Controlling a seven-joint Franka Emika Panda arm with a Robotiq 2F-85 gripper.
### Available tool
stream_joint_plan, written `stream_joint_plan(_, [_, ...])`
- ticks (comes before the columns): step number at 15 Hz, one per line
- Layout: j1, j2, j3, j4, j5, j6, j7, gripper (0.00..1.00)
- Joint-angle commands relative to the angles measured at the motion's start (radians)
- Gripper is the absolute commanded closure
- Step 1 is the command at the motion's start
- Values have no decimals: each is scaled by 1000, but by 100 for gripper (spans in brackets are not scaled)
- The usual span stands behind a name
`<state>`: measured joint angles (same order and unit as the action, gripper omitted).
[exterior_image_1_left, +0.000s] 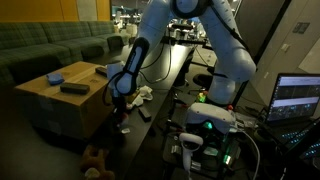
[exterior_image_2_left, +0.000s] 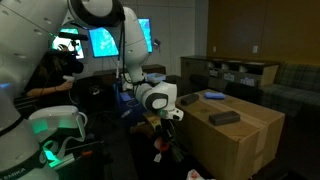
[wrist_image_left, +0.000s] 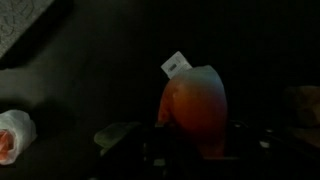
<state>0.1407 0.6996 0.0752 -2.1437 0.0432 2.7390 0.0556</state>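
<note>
1. The black Robotiq gripper (exterior_image_1_left: 122, 100) on the white Franka arm hung low beside a large brown cardboard box (exterior_image_1_left: 50, 112), close to the dark surface.
2. In the wrist view the gripper (wrist_image_left: 190, 152) was only a dark shape along the bottom edge. An orange-red, rounded soft object with a small white tag (wrist_image_left: 195, 105) rose directly in front of it.
3. The lower part of that object sat right at the fingers. The picture was too dark to tell whether the jaws pressed on it or stood slightly off it, so the grip could not be judged.
4. In an exterior view the gripper (exterior_image_2_left: 172, 120) pointed downward. A reddish shape (exterior_image_2_left: 163, 142), probably the same soft object, lay just beneath it, next to the box's near corner.
5. A crumpled white-and-red thing (wrist_image_left: 12, 135) lay on the dark surface at the lower left of the wrist view, well apart from the orange-red object.
6. On the box top lay a flat blue item (exterior_image_2_left: 213, 96) and a dark rectangular block (exterior_image_2_left: 225, 118), near each other but not touching. Both were also seen in the opposite exterior view, blue (exterior_image_1_left: 55, 77) and dark (exterior_image_1_left: 73, 88).
7. A green upholstered sofa (exterior_image_1_left: 40, 45) stood behind the box.
8. An open laptop with a lit screen (exterior_image_1_left: 297, 98) sat beside the robot's base.
9. Bright blue monitors (exterior_image_2_left: 105, 42) glowed behind the arm.
</note>
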Motion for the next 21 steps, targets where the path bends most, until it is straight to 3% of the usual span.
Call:
stream_joint_plan(1, [-22, 10, 21, 18, 13, 20, -5, 34])
stream_joint_plan(4, [-33, -31, 21, -24, 13, 28, -12, 9])
stream_joint_plan(6, [-43, -66, 23, -61, 16, 37, -14, 0])
stream_joint_plan(14, [-132, -197, 45, -227, 75, 86, -18, 0])
stream_joint_plan(21, [-189, -170, 14, -312, 133, 188, 10, 0])
